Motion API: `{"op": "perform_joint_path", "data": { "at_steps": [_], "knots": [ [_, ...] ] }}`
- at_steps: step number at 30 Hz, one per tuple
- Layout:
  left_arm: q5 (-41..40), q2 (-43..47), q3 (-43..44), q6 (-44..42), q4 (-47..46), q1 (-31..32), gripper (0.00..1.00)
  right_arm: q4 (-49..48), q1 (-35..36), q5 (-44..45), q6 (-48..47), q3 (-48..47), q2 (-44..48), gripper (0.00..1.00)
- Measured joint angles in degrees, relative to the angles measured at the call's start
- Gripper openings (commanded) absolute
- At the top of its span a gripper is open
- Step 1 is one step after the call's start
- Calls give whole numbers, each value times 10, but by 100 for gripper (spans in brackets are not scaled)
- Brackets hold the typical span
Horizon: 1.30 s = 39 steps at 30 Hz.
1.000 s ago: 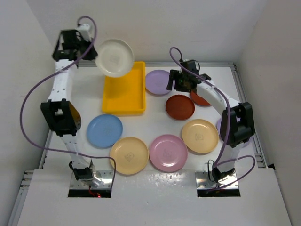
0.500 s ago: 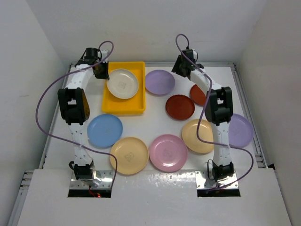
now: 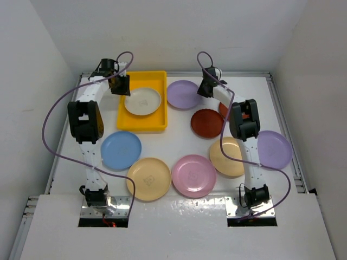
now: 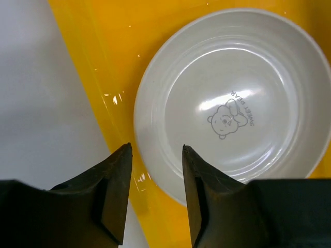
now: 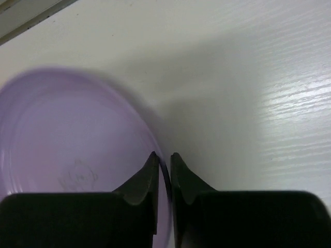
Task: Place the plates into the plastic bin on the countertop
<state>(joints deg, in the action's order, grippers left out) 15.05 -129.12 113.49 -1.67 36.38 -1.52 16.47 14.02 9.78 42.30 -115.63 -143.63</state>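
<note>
The cream plate [image 3: 142,101] just landed in the yellow bin [image 3: 157,81], upper left; left gripper [image 4: 155,151] spread wide above it, right gripper [image 5: 163,157] pinching the lilac plate [image 5: 67,139].

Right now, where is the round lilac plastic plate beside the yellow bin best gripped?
Take the round lilac plastic plate by its rim on the side away from the yellow plastic bin, coming from above. It lies flat on the white table, so only the rim gives a hold; the right pincer pinches it there.
</note>
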Motion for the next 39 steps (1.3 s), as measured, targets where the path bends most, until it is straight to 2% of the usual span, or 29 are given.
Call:
{"op": "perform_joint_path", "data": {
  "at_steps": [2, 8, 11, 20, 26, 32, 39],
  "knots": [
    [-1, 2, 4, -1, 1, 0, 51, 0, 0, -2, 2, 3, 0, 0],
    [0, 41, 17, -6, 4, -15, 58, -31, 4, 43, -5, 42, 28, 0],
    [-2, 78, 22, -7, 0, -39, 58, -42, 4, 74, -18, 54, 57, 0],
    [-29, 132, -13, -6, -14, -122, 58, -132, 43, 108, -40, 26, 157, 0],
    [-34, 132, -59, -4, -5, -137, 58, -152, 123, 64, -53, -74, 102, 0],
    [-34, 132, -82, -3, -5, -140, 58, -137, 185, 28, -62, -58, 52, 0],
    [-33, 132, -100, 6, -2, -146, 58, -116, 191, 19, -61, -62, -5, 0]
  ]
}}
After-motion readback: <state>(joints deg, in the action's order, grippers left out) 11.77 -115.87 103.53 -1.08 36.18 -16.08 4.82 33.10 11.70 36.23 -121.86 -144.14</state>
